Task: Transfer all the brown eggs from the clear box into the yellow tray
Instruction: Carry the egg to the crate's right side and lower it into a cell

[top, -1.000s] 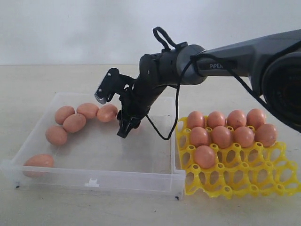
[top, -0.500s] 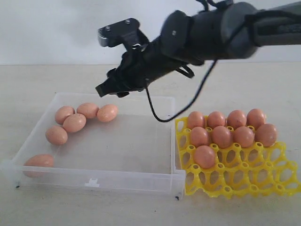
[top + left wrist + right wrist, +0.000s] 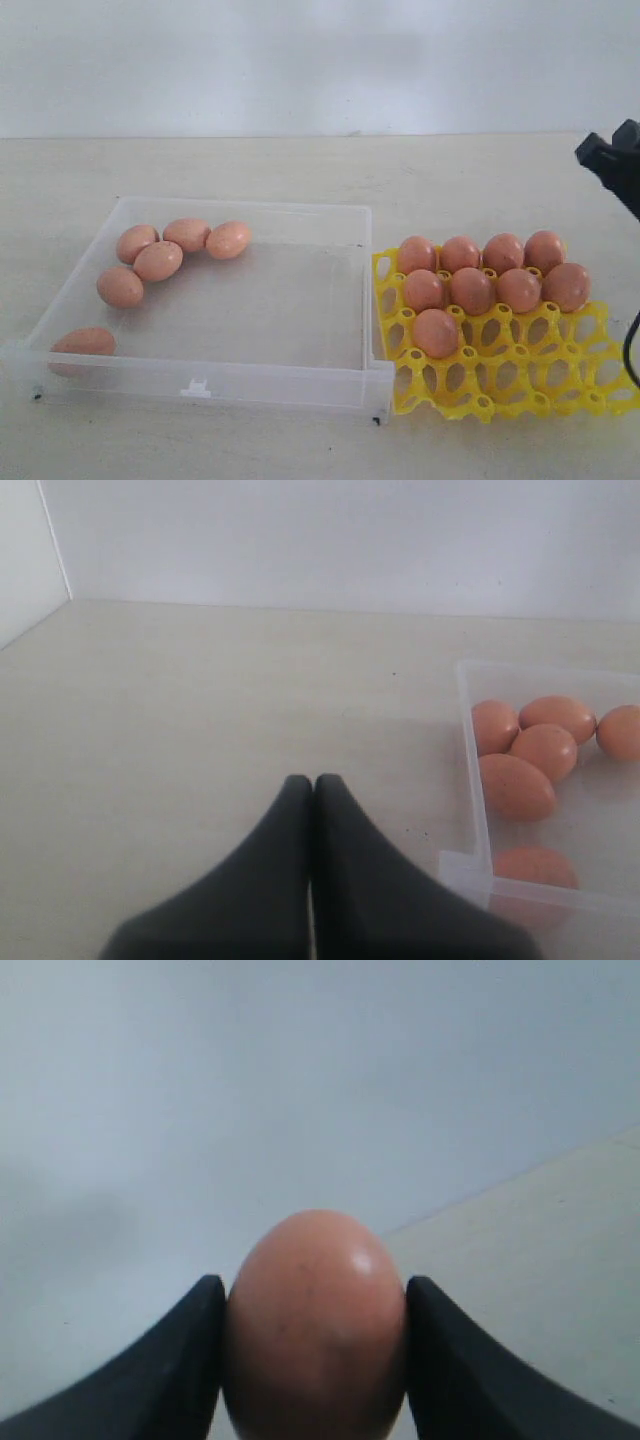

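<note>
Six brown eggs [image 3: 158, 260] lie in the clear box [image 3: 300, 382]. Five are close together by the far left corner, and one is alone near the front left corner. Nine more sit in the yellow tray [image 3: 530, 372] just beside the box. My right fingers [image 3: 170, 1370] pinch one egg [image 3: 315, 1330] between them, off the table. My left fingers [image 3: 280, 880] are pressed together, holding nothing, over the table [image 3: 150, 730] beside the box.

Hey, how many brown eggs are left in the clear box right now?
6. Five brown eggs bunch near the far left of the clear box; the sixth egg lies alone at its near left corner. The walls are transparent, so none looks hidden.
</note>
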Controlling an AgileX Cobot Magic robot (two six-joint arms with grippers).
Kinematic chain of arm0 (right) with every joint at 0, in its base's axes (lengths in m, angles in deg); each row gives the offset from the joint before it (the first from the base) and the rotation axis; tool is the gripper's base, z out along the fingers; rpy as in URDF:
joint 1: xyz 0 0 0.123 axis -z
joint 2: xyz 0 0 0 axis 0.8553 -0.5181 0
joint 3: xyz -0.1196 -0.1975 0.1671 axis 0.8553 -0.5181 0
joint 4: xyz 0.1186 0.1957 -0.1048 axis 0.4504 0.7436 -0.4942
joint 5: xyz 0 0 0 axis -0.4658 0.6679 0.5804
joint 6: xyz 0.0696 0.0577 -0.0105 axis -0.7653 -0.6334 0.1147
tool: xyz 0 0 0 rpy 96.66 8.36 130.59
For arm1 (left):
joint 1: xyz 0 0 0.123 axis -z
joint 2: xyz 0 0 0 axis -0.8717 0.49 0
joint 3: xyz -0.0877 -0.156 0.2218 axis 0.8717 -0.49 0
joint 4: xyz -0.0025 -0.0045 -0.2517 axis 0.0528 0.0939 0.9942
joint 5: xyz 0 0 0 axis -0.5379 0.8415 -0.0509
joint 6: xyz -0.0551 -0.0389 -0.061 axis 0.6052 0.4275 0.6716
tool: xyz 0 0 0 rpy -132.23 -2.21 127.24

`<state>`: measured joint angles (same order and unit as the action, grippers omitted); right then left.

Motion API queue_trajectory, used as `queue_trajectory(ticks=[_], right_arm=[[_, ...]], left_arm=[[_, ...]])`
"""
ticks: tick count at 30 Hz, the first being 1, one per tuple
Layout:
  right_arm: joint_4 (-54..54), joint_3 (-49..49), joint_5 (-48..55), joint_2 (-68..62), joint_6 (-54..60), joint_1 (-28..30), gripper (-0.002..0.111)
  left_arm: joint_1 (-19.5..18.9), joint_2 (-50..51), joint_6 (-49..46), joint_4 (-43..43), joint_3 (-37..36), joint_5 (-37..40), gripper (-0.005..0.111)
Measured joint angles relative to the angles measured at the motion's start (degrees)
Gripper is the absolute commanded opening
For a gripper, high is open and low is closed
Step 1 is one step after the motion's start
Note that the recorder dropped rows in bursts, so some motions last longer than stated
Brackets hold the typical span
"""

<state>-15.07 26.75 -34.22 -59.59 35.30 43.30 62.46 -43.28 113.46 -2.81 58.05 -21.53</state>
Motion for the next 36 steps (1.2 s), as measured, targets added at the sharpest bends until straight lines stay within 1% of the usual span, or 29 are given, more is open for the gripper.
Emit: queue_trajectory(ticks=[1, 2, 3, 4, 5, 7, 8, 9, 11, 14, 18, 23, 28, 32, 36], right_arm=[[-8.04, 0.57, 1.20, -0.23, -5.15, 5.23, 0.000], [-22.90, 2.09, 1.98, -1.12, -10.63, 10.62, 0.000], [-34.35, 3.67, 1.84, -1.85, -16.42, 15.82, 0.000], [-45.94, 5.62, 0.78, -2.87, -21.28, 19.60, 0.000], [-62.22, 8.81, -1.83, -3.82, -28.72, 24.20, 0.000], [-81.59, 12.77, -4.33, -4.96, -38.19, 28.28, 0.000], [-89.15, 13.88, -4.87, -5.24, -41.44, 29.21, 0.000], [-94.60, 14.11, -4.97, -5.36, -43.12, 29.32, 0.000], [-100.96, 13.55, -5.09, -5.64, -45.06, 28.19, 0.000], [-104.15, 11.61, -2.98, -5.72, -44.86, 24.65, 0.000], [-104.46, 8.32, 2.35, -5.72, -41.59, 20.96, 0.000], [-96.97, 3.27, 5.67, -5.72, -35.38, 20.55, 0.000], [-90.52, -3.08, 6.70, -5.62, -27.28, 20.55, 0.000], [-86.77, -3.54, 7.95, -5.62, -24.27, 20.55, 0.000], [-86.28, -2.63, 9.31, -5.62, -24.06, 20.55, 0.000]], left_arm=[[0.00, 0.00, 0.00, 0.00, 0.00, 0.00, -0.004], [0.00, 0.00, 0.00, 0.00, 0.00, 0.00, -0.004], [0.00, 0.00, 0.00, 0.00, 0.00, 0.00, -0.004], [0.00, 0.00, 0.00, 0.00, 0.00, 0.00, -0.004], [0.00, 0.00, 0.00, 0.00, 0.00, 0.00, -0.004], [0.00, 0.00, 0.00, 0.00, 0.00, 0.00, -0.004], [0.00, 0.00, 0.00, 0.00, 0.00, 0.00, -0.004], [0.00, 0.00, 0.00, 0.00, 0.00, 0.00, -0.004], [0.00, 0.00, 0.00, 0.00, 0.00, 0.00, -0.004], [0.00, 0.00, 0.00, 0.00, 0.00, 0.00, -0.004], [0.00, 0.00, 0.00, 0.00, 0.00, 0.00, -0.004], [0.00, 0.00, 0.00, 0.00, 0.00, 0.00, -0.004], [0.00, -0.24, 0.00, 0.00, 0.00, 0.00, -0.004], [-0.10, -0.60, 0.00, 0.00, 0.00, 0.00, -0.004], [-0.10, -0.63, 0.00, 0.00, 0.00, 0.00, -0.004]])
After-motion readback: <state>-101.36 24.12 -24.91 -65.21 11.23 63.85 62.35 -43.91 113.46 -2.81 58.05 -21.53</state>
